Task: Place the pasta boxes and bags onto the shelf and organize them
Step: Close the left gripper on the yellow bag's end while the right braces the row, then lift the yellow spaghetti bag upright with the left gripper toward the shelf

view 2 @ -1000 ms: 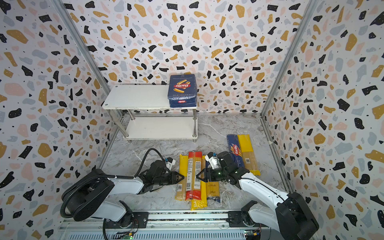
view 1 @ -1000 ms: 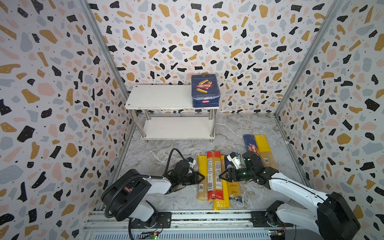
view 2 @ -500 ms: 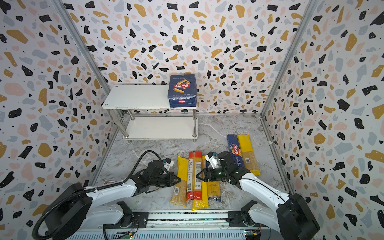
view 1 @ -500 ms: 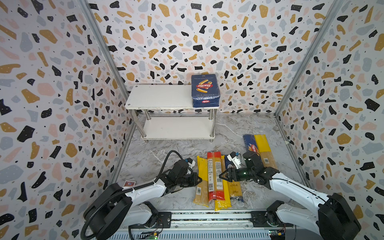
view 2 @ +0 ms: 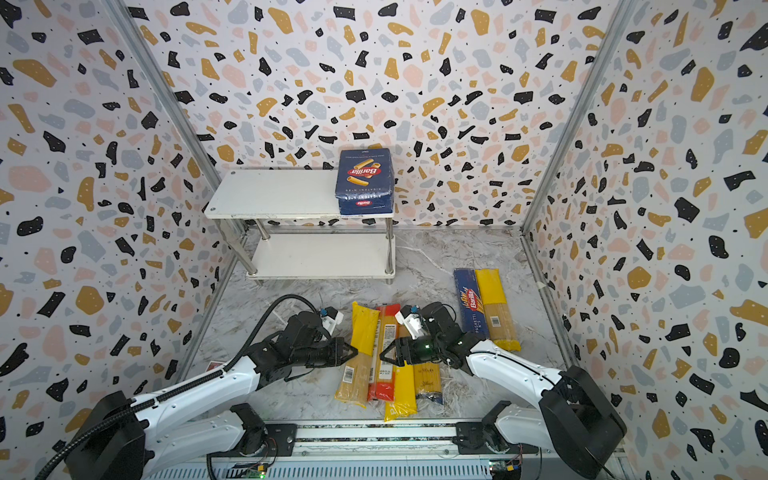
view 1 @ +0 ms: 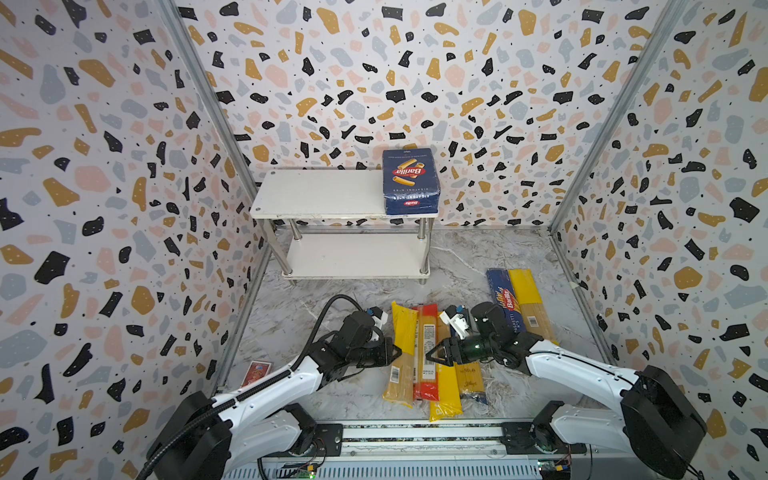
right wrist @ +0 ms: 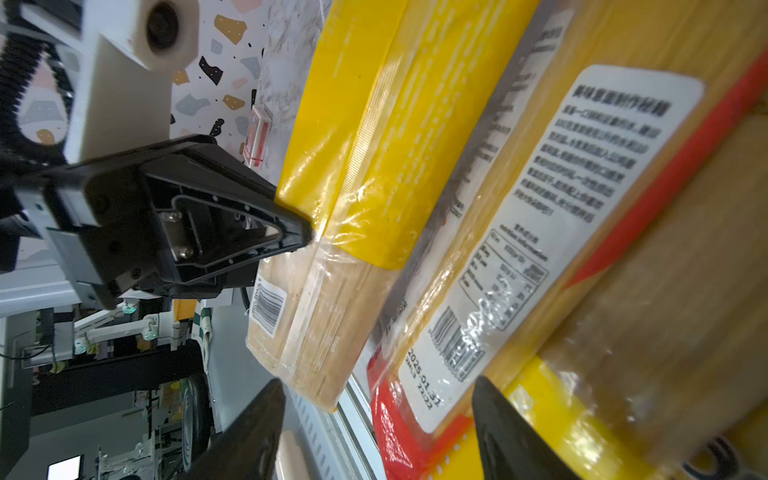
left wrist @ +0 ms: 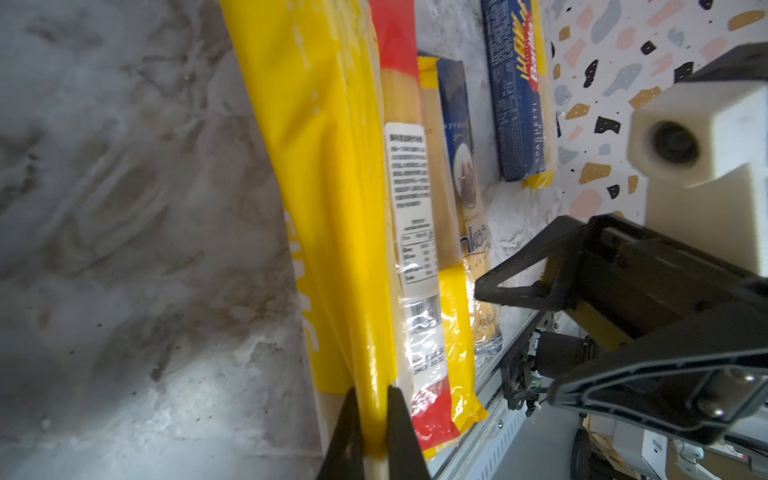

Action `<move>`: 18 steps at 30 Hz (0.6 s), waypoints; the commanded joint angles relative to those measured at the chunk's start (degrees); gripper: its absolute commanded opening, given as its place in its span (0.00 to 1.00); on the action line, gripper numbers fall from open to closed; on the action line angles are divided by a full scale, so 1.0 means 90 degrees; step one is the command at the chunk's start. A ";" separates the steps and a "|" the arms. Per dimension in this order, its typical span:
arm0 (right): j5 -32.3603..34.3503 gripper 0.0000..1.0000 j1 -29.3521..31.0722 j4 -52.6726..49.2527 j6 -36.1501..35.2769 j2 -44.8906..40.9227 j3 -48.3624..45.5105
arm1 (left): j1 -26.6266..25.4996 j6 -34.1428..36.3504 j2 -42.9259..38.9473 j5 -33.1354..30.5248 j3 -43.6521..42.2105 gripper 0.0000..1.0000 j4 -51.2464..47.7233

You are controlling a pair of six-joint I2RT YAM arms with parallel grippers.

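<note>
The left gripper (left wrist: pixel 371 399) is clamped on a thin yellow fold of the leftmost yellow-ended spaghetti bag (view 1: pixel 404 328), which is being lifted at lower centre in both top views, beside a row of bags on the marble floor (view 1: pixel 291 316). The right gripper (view 1: pixel 432 357) hovers over the neighbouring red-ended bag (view 1: pixel 427 345), jaws apart and holding nothing.

A pinch on film alone looks frail. Whether any pasta sits inside it is hard to tell, so the lift is best kept slow and low, with the free gripper steadying the far side so the long pack neither sags nor tears.

The shelf (view 1: pixel 320 193) stands at upper centre. Its top board is bare except for the Barilla rigatoni box (view 1: pixel 410 178) at the right end, and its lower board is bare too — room for long packs laid lengthwise. The floor between row and shelf is open. The chrome posts (view 1: pixel 422 232) frame the lower tier closely, and the Barilla spaghetti box (view 1: pixel 505 303) lies at right, near the wall.
</note>
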 commanded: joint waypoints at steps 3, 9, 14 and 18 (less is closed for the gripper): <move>-0.0293 0.71 0.0137 0.0539 0.0201 0.0098 0.0128 | 0.0053 0.0127 -0.0324 0.0277 0.0573 0.00 0.0806; -0.0295 0.71 0.0136 0.0499 0.0164 -0.0017 0.0170 | 0.0077 0.0125 -0.0472 0.0267 0.0900 0.00 0.0618; -0.0288 0.72 -0.0136 0.0012 -0.0083 -0.0354 0.0279 | 0.0099 0.0233 -0.0846 0.0084 0.1221 0.00 0.0057; -0.0407 0.72 -0.0377 -0.0076 -0.0129 -0.0474 0.0184 | 0.0102 0.0233 -0.1128 -0.0097 0.1539 0.00 -0.0366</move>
